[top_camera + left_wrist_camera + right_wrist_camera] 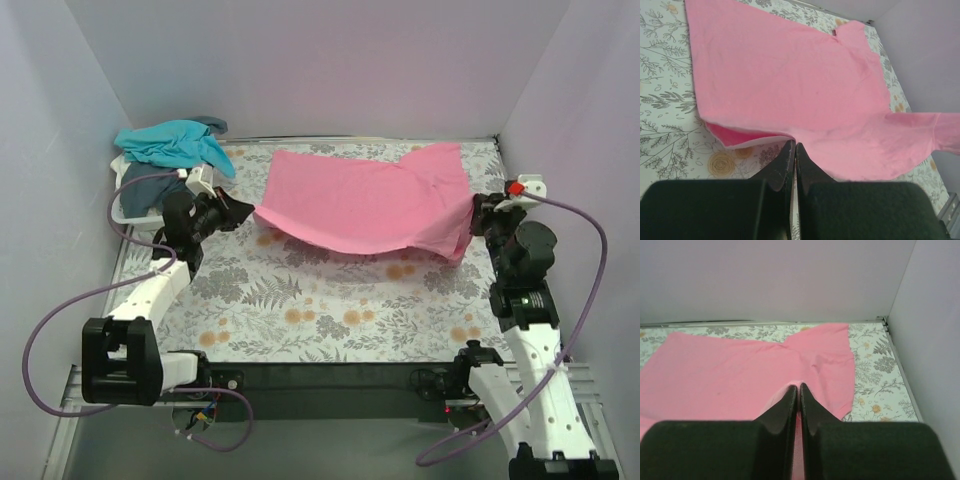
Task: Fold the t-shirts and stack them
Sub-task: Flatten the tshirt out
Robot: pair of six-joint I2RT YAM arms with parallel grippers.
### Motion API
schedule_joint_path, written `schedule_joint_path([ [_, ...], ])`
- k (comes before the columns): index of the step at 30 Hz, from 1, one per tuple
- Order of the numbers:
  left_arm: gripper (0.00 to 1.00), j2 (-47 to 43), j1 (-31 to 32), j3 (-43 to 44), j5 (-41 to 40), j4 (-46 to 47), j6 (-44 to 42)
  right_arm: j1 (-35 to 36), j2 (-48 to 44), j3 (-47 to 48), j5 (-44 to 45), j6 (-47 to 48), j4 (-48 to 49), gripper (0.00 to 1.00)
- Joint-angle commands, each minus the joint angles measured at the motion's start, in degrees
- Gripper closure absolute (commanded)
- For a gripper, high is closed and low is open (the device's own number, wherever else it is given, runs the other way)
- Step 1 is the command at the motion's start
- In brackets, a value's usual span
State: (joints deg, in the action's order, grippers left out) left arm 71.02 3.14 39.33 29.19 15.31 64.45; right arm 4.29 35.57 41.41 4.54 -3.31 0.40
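Pink t-shirt (365, 200) sags over the far half of the bench (300, 305). Light, limp cotton. Left gripper (243, 212) and right gripper (478, 216) each pinched tight on a corner. Hems likely give the surest hold.

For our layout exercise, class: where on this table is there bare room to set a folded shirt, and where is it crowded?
Free: the near half of the floral table, between the pink t-shirt and the near edge. Crowded: the far-left corner, where the white basket holds the teal t-shirt and grey-blue t-shirt.
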Motion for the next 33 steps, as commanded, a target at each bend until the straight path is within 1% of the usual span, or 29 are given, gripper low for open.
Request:
schedule_joint_path([
  [1, 1.00, 2.5, 0.1, 5.7, -2.8, -1.1, 2.3, 0.2, 9.3, 5.3, 0.8, -0.3, 4.5, 0.99],
  [3, 1.00, 5.8, 0.1, 9.8, -2.2, -2.6, 2.4, 0.3, 14.5, 11.1, 0.8, 0.9, 5.9, 0.99],
  [4, 1.00, 9.1, 0.1, 13.6, -1.9, -3.9, 1.7, 0.2, 19.1, 13.7, 0.9, 1.1, 5.9, 0.99],
  [5, 1.00, 10.5, 0.1, 15.2, -1.0, -5.5, 1.5, 0.2, 21.0, 17.1, 0.8, 1.5, 5.9, 0.99],
  [7, 1.00, 13.0, 0.1, 16.8, -0.9, -6.2, 1.0, 0.2, 23.9, 19.3, 0.0, 1.9, 5.9, 0.99],
  [9, 1.00, 13.5, 0.1, 17.4, -1.5, -6.9, 0.2, 0.2, 23.9, 19.6, -0.8, 1.9, 5.9, 0.99],
  [12, 1.00, 12.8, 0.1, 16.3, -2.2, -7.5, -0.5, 0.3, 21.1, 16.9, -1.2, 0.9, 5.3, 0.99],
  [15, 1.00, 10.8, 0.1, 13.8, -2.3, -7.7, -0.1, 0.3, 16.0, 12.9, -2.0, -1.0, 1.5, 0.99],
  [18, 1.00, 6.3, 0.1, 9.7, -2.4, -8.5, 1.1, 0.3, 9.3, 9.8, -3.3, -4.0, -7.8, 0.99],
  [19, 1.00, 5.1, 0.1, 8.4, -2.7, -8.6, 1.3, 0.4, 5.2, 7.5, -3.7, -4.6, -9.5, 0.99],
  [21, 1.00, 1.3, 0.1, 5.9, -3.3, -8.8, 2.9, 0.5, 1.3, 5.7, -4.1, -5.5, -15.2, 0.99],
  [22, 1.00, 0.4, 0.5, 3.8, -4.1, -8.7, 3.4, 0.5, -2.3, 4.7, -4.1, -5.5, -17.2, 0.99],
  [23, 1.00, -0.5, 0.6, 3.2, -5.1, -8.7, 3.8, 0.5, -4.0, 4.6, -4.1, -5.4, -19.1, 0.99],
  [24, 1.00, -1.9, 0.8, 2.5, -5.0, -8.8, 4.0, 0.5, -5.4, 4.6, -3.7, -5.3, -23.1, 0.99],
  [26, 1.00, -2.7, 0.8, 0.9, -4.9, -9.1, 4.9, 0.5, -8.5, 5.3, -3.3, -4.9, -26.7, 0.98],
  [27, 0.75, -2.5, 0.9, 0.9, -4.9, -9.7, 5.2, 0.5, -9.2, 5.5, -3.6, -4.7, -29.6, 0.83],
  [29, 0.48, -2.8, 0.9, 0.5, -5.8, -10.3, 6.0, 0.5, -10.2, 6.1, -3.2, -4.2, -31.3, 0.70],
  [30, 0.26, -3.9, 0.9, 0.6, -6.3, -10.4, 6.0, 0.5, -10.3, 6.1, -2.4, -4.1, -31.5, 0.30],
  [31, 0.06, -4.4, 0.9, 0.7, -7.0, -10.6, 6.1, 0.5, -10.2, 6.1, -0.5, -3.7, -31.4, 0.22],
  [33, 0.05, -5.4, 0.9, 1.3, -8.4, -11.1, 5.7, 0.5, -8.9, 6.1, 1.1, -3.5, -30.7, 0.14],
])
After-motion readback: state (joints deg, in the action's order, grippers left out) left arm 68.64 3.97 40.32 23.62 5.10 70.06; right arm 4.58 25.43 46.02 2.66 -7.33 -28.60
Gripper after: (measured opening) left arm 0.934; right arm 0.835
